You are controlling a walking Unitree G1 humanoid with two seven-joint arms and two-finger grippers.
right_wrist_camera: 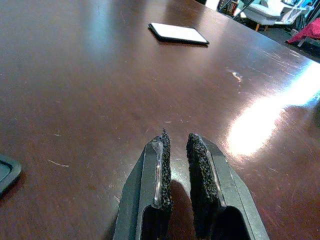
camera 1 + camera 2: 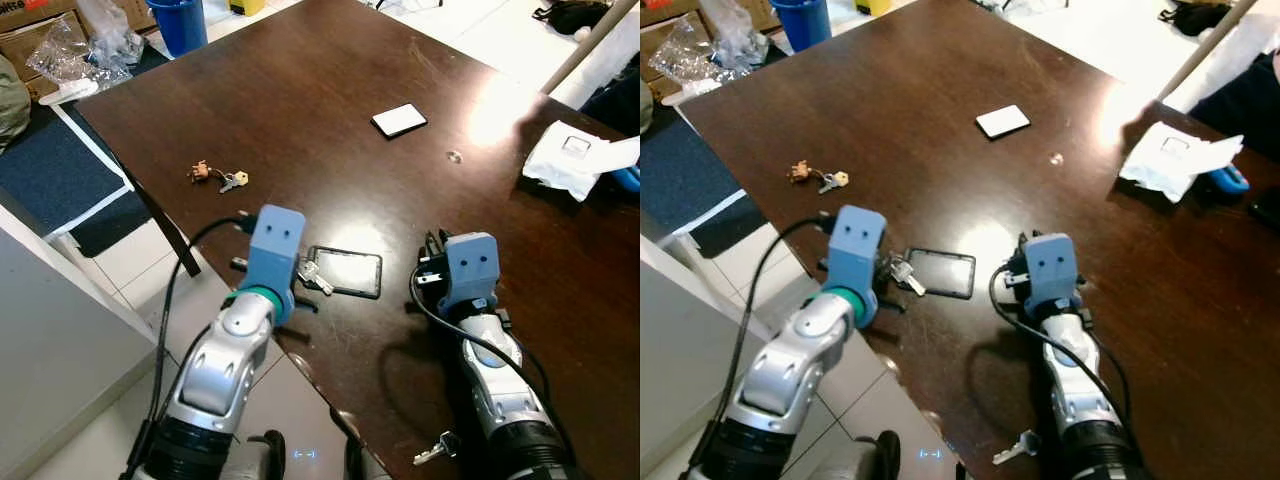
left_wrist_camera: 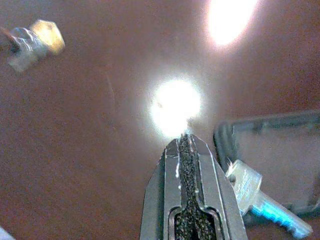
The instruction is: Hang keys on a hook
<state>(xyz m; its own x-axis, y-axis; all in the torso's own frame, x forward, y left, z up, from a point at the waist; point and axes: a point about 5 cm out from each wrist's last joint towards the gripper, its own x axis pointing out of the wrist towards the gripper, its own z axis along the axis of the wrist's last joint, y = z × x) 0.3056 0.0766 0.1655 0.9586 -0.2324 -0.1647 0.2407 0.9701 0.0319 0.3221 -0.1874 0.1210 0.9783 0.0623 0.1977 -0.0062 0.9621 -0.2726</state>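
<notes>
The left gripper's (image 3: pixel 186 145) fingers are pressed together with nothing between them, low over the dark table (image 2: pixel 330 80) near its left edge. A silver key (image 3: pixel 260 197) lies just to its right, beside a dark-rimmed flat tray (image 2: pixel 346 271); in the head views most of that key shows beside the blue wrist housing. A second bunch of keys (image 2: pixel 218 178) with a brown charm lies farther away near the left edge, blurred in the left wrist view. The right gripper (image 1: pixel 178 150) hovers low over the table, its pads nearly together with a thin gap and nothing held. Far ahead lies a white card (image 2: pixel 399 120). On the far right, crumpled white paper (image 2: pixel 575 158) covers part of a blue thing. Open tabletop lies between.
</notes>
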